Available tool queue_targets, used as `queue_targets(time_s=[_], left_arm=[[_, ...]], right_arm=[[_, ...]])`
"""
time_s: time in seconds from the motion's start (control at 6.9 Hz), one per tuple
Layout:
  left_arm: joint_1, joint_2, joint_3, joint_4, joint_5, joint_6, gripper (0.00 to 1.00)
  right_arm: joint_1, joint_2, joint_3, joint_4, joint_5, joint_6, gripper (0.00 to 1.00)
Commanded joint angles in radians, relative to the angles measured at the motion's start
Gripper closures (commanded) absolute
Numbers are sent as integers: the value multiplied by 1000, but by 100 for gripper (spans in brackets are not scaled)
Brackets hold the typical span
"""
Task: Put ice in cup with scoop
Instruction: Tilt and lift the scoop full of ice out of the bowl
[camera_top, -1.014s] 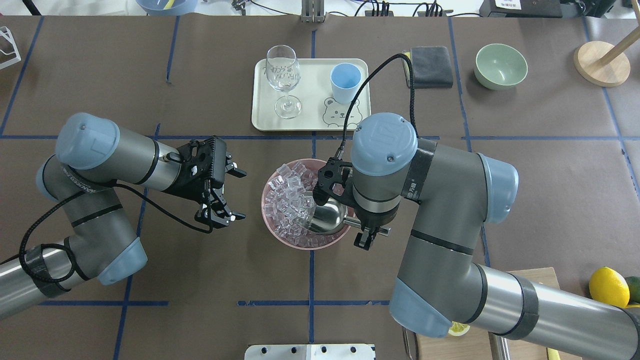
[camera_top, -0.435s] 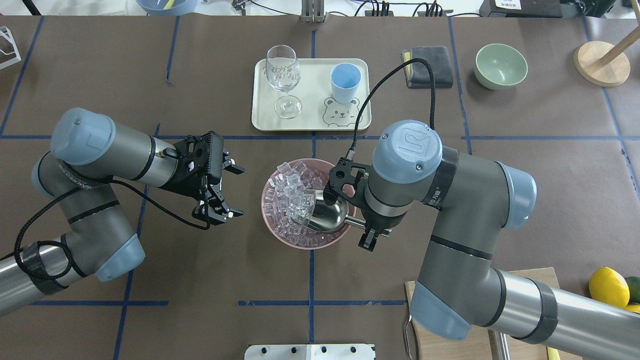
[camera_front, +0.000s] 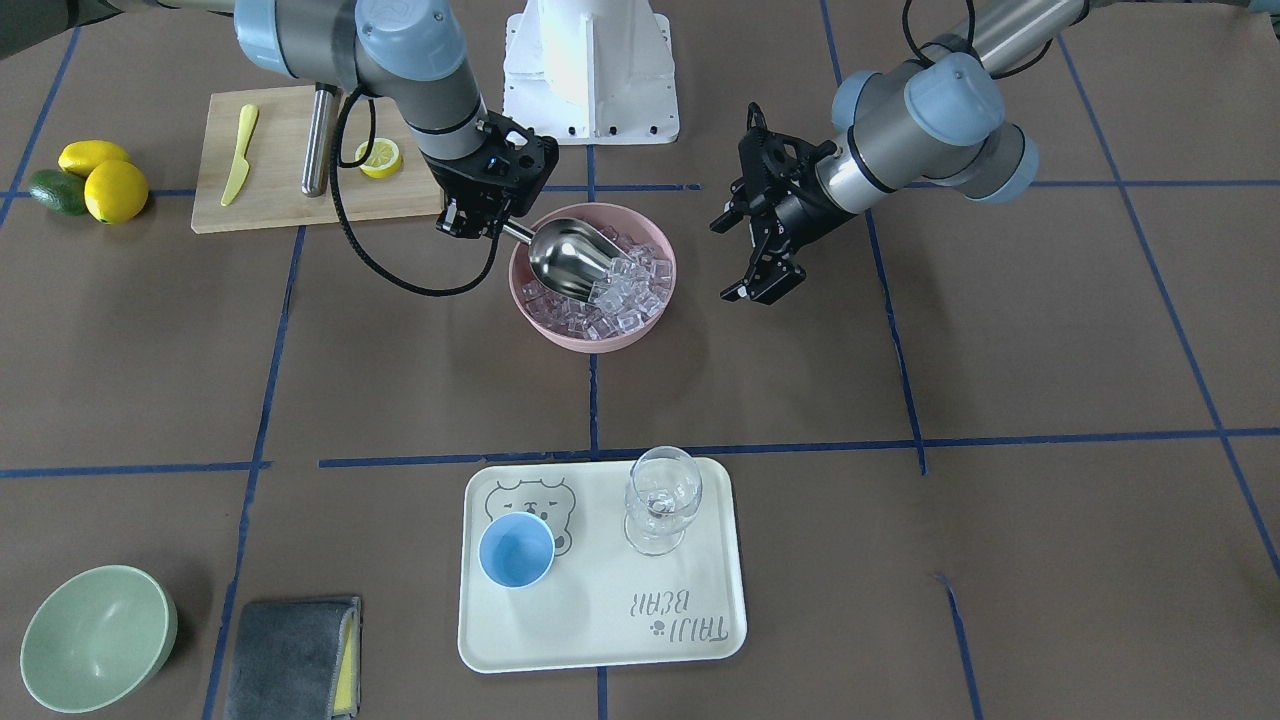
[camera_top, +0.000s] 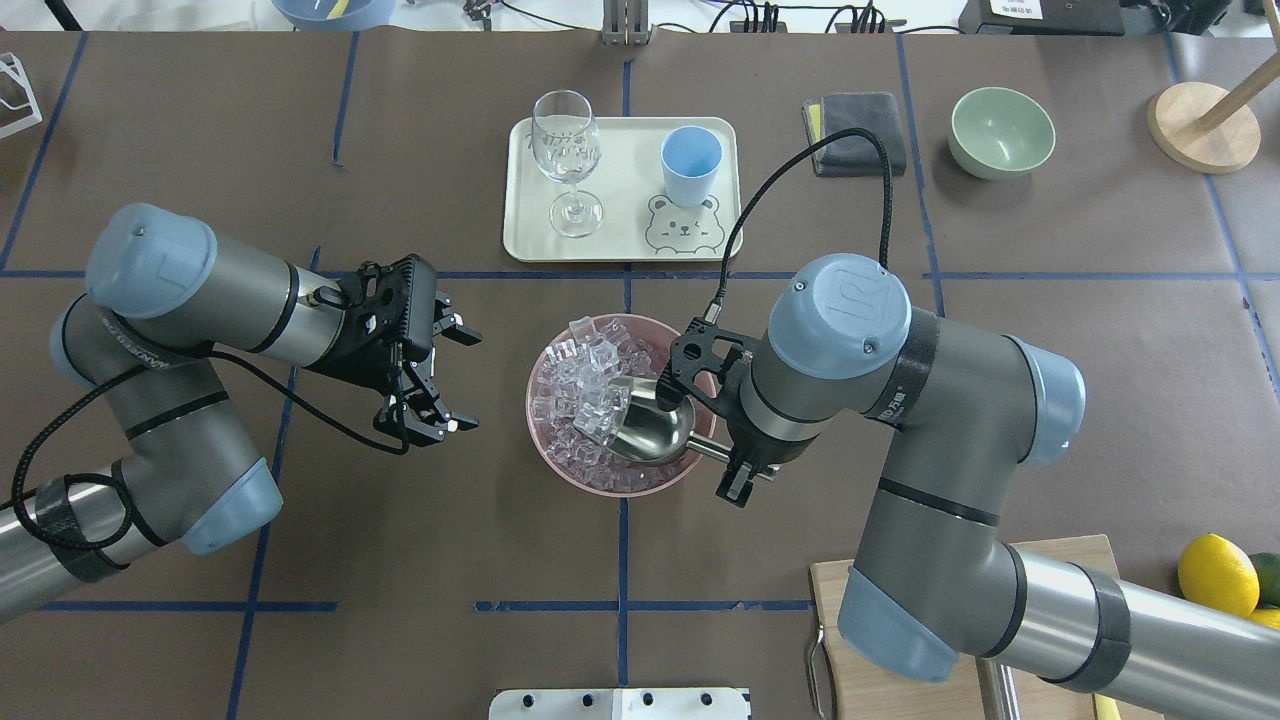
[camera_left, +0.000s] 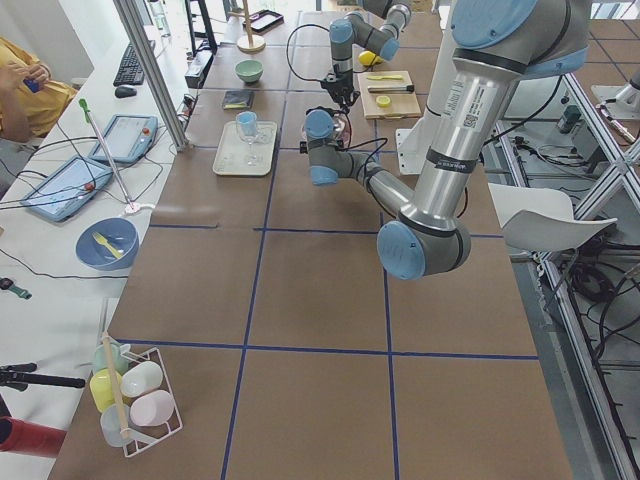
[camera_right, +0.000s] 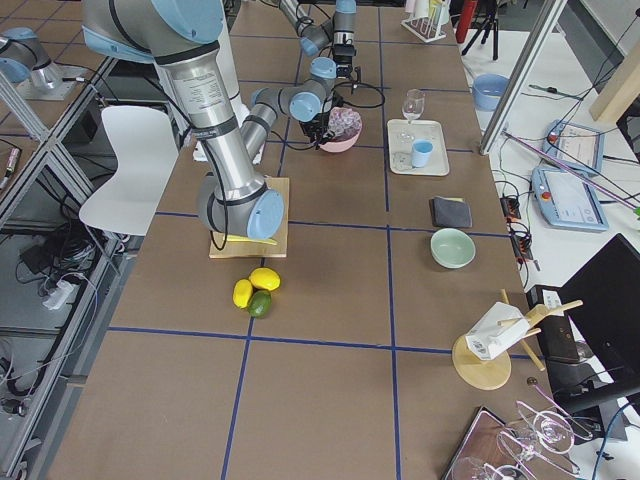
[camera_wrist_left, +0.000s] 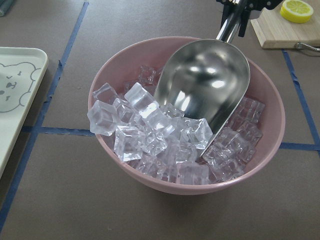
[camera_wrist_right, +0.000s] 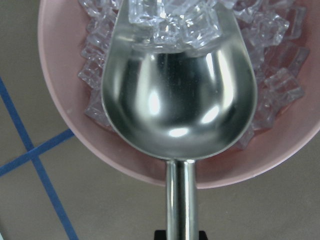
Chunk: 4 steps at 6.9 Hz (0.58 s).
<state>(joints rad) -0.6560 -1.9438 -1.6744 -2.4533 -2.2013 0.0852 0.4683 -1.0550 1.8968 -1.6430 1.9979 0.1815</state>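
Mid-scoop: the right end effector (camera_top: 742, 470) grips the thin rod handle of the polished steel scoop (camera_wrist_left: 205, 85), its rounded trough nosed into glassy cubes of ice (camera_wrist_left: 145, 125) in a pink bowl (camera_wrist_left: 270, 145) (few aboard). Next should come a level lift to the smooth blue cup (camera_top: 690, 165), well apart on its tray (camera_top: 620, 235); the left end effector (camera_top: 462, 382) gapes wide, empty

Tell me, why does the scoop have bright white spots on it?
Right wrist view: that is glare, since the scoop is shiny steel and acts like a mirror. Left wrist view: the same white patches show inside it, and the ice glints too. Side views: everything is too small to show any glare.
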Motion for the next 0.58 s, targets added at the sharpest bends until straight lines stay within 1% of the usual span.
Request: queue_targets(time_s=[0.0,0.14,0.43], left_arm=[[-4,2,-14,2,-3,1,0],[-13,2,-19,5,-17,-1,0],[-14,2,-19,5,-21,-1,0]], right_arm=[[-34,-73,-4,187,-31,103,100],[-45,-114,-4,295,-54,116,100],[-33,-117,51,298,-71,124,100]])
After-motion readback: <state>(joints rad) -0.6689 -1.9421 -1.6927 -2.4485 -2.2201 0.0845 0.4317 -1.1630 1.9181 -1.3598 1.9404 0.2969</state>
